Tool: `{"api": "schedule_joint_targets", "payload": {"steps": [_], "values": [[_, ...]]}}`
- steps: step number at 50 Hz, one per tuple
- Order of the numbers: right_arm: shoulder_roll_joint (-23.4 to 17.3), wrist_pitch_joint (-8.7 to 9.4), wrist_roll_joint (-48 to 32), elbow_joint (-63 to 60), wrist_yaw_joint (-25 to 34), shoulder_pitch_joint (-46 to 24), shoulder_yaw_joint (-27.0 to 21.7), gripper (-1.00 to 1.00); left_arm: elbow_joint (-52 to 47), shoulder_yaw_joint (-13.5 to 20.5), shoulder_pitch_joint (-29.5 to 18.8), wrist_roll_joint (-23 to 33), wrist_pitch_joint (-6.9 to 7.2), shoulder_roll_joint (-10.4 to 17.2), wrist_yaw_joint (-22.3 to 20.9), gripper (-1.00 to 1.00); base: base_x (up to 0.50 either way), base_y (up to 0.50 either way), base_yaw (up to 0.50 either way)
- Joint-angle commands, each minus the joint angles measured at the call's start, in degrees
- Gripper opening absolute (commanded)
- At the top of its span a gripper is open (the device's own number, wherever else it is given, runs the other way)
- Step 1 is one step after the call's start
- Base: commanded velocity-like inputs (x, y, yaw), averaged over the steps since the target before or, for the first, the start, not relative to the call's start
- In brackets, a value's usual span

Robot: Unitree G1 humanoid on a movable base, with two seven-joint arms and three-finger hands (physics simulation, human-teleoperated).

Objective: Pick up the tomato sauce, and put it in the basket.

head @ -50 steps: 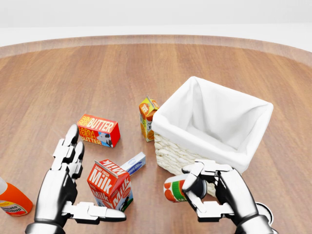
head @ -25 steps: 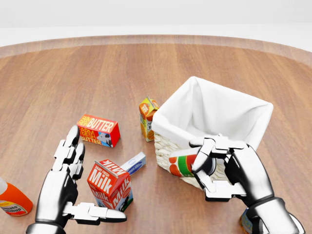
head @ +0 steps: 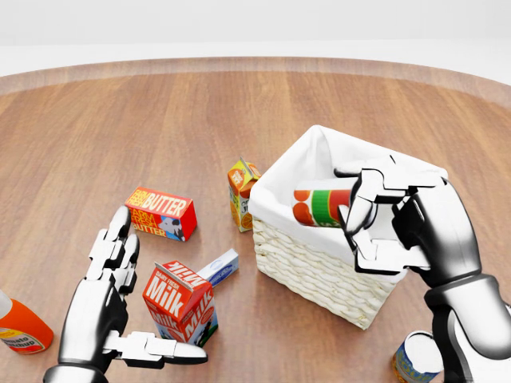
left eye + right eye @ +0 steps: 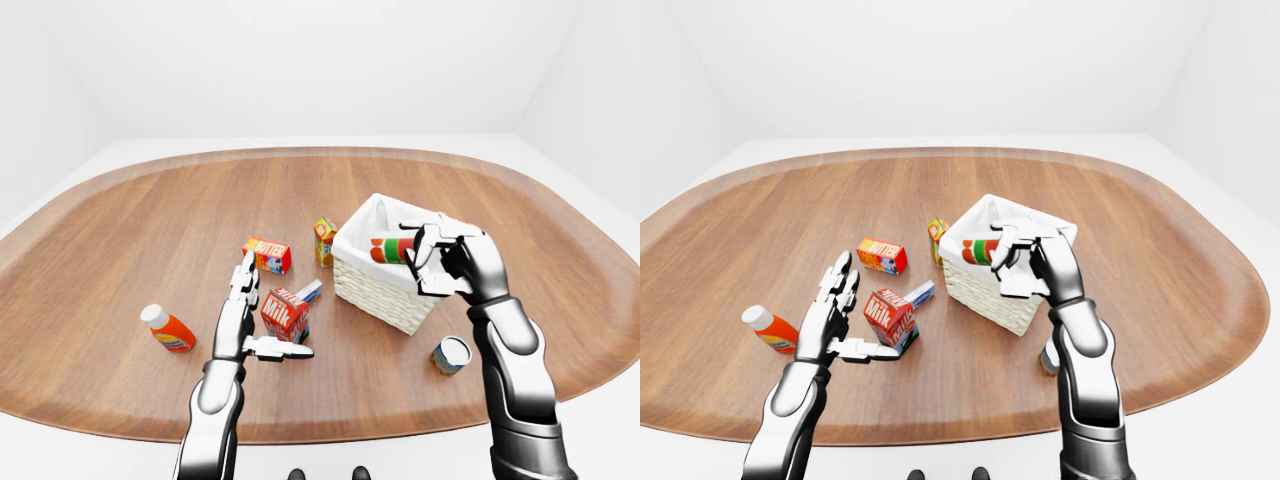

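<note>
Right hand (image 3: 383, 223) gripping tomato sauce (image 3: 319, 206) over basket (image 3: 319, 267) rim, left hand (image 3: 112, 307) open

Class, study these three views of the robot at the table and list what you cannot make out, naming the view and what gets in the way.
1. Tomato sauce can, head view: its far end sits inside the right hand.
2. Basket floor, all views: hidden by its walls and the hand.
3. Orange bottle, head view: cut by the left edge.
4. Small can: label too small to read in the left-eye view.
</note>
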Motion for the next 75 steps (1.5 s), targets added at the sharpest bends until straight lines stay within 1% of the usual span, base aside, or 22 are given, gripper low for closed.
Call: {"api": "schedule_joint_targets", "payload": {"steps": [1, 10, 14, 15, 20, 21, 26, 27, 28, 30, 31, 32, 33, 35, 37, 42, 47, 59, 60, 64, 73, 75], "values": [[-2.68, 0.0, -0.08, 2.47, -2.29, -6.83, -2.02, -0.73, 0.09, -0.02, -0.03, 0.01, 0.0, 0.0, 0.0, 1.0, 0.0, 0.0, 0.0], [-4.87, 0.0, 0.05, 11.11, -4.59, -12.37, -2.24, -0.75, -0.16, 0.01, -0.14, -0.03, 0.0, -0.01, 0.01, 1.0, 0.0, 0.0, 0.0], [-6.26, 0.0, -0.2, 16.36, -5.89, -15.86, -2.46, -0.76, -0.02, 0.01, -0.1, -0.03, 0.0, 0.0, 0.0, 1.0, 0.0, 0.0, 0.0], [-6.78, 0.0, -0.27, 18.82, -6.34, -17.49, -2.62, -0.81, -0.09, 0.03, -0.13, -0.03, 0.0, 0.01, 0.0, 1.0, 0.0, 0.0, 0.0], [-7.97, 0.0, -0.81, 28.62, -8.18, -21.93, -2.01, -0.82, -0.05, 0.0, -0.11, 0.0, 0.0, 0.0, 0.02, 1.0, 0.0, 0.0, 0.0], [-8.36, 0.0, -1.35, 33.28, -8.64, -23.66, -1.82, -0.84, 0.08, 0.02, -0.16, 0.01, 0.0, 0.01, 0.03, 1.0, 0.0, 0.0, 0.0], [-9.5, 0.0, -2.13, 45.42, -10.25, -29.34, -1.11, -0.91, -0.26, -0.08, 0.06, 0.06, 0.0, -0.01, 0.01, 1.0, 0.0, 0.0, 0.0], [-9.83, -0.64, -2.47, 50.01, -10.86, -31.51, -0.98, -0.92, 0.19, -0.02, -0.1, 0.04, 0.0, -0.01, 0.04, 1.0, 0.0, 0.0, 0.0], [-9.97, -1.04, -2.32, 51.39, -10.93, -32.29, -0.89, -0.92, 0.24, -0.01, -0.13, 0.04, 0.0, -0.01, 0.05, 1.0, 0.0, 0.0, 0.0], [-10.25, -3.56, -2.66, 56.54, -11.56, -34.47, -0.49, -0.92, 0.49, 0.01, -0.2, 0.04, 0.0, -0.01, 0.07, 1.0, 0.0, 0.0, 0.0], [-10.27, -5.4, -2.99, 60.4, -11.97, -36.0, -0.22, -0.92, 0.31, 0.0, -0.13, 0.05, 0.0, 0.0, 0.05, 1.0, 0.0, 0.0, 0.0], [-10.42, -6.56, -3.46, 62.49, -12.59, -36.89, 0.01, -0.92, 0.25, -0.01, -0.08, 0.04, 0.0, 0.0, 0.04, 1.0, 0.0, 0.0, 0.0], [-10.51, -8.56, -3.82, 66.0, -13.26, -38.34, 0.12, -0.9, 0.34, -0.03, -0.08, 0.08, 0.0, -0.01, 0.06, 1.0, 0.0, 0.0, 0.0], [-10.4, -9.88, -3.2, 69.79, -13.46, -40.08, 0.09, -0.91, 0.14, -0.08, -0.02, 0.09, 0.0, -0.01, 0.05, 1.0, 0.0, 0.0, 0.0], [-10.36, -10.0, -4.08, 75.67, -14.78, -42.69, 0.67, -0.89, -0.05, -0.11, 0.11, 0.07, 0.0, 0.01, -0.02, 1.0, 0.0, 0.0, 0.0], [-10.64, -10.0, -5.05, 83.74, -16.15, -46.66, 1.05, -0.89, 0.02, -0.03, 0.01, 0.05, 0.0, -0.01, 0.02, 1.0, 0.0, 0.0, 0.0], [-10.81, -10.0, -5.48, 87.1, -17.03, -48.41, 0.89, -0.9, 0.11, 0.04, -0.01, 0.0, 0.0, 0.02, -0.02, 1.0, 0.0, 0.0, 0.0], [-10.62, -10.0, -7.4, 90.55, -19.6, -48.92, 0.86, -0.9, -0.1, -0.05, 0.19, 0.05, 0.0, 0.0, -0.03, 1.0, 0.0, 0.0, 0.0], [-10.64, -10.0, -7.57, 90.92, -20.21, -48.95, 0.78, -0.93, 0.02, -0.07, 0.22, 0.07, 0.0, 0.01, -0.04, 1.0, 0.0, 0.0, 0.0], [-10.61, -10.0, -7.73, 91.35, -20.39, -48.88, 0.59, -0.92, 0.22, 0.01, 0.03, 0.03, 0.0, 0.01, -0.04, 1.0, 0.0, 0.0, 0.0], [-10.56, -10.0, -7.95, 92.12, -20.8, -48.72, 0.28, -0.84, 0.4, -0.11, 0.13, 0.12, 0.0, -0.01, -0.02, 1.0, 0.0, 0.0, 0.0], [-10.59, -10.0, -7.98, 92.17, -20.84, -48.74, 0.26, -0.76, 0.31, -0.12, 0.15, 0.13, 0.0, -0.01, -0.03, 1.0, 0.0, 0.0, 0.0]]}}
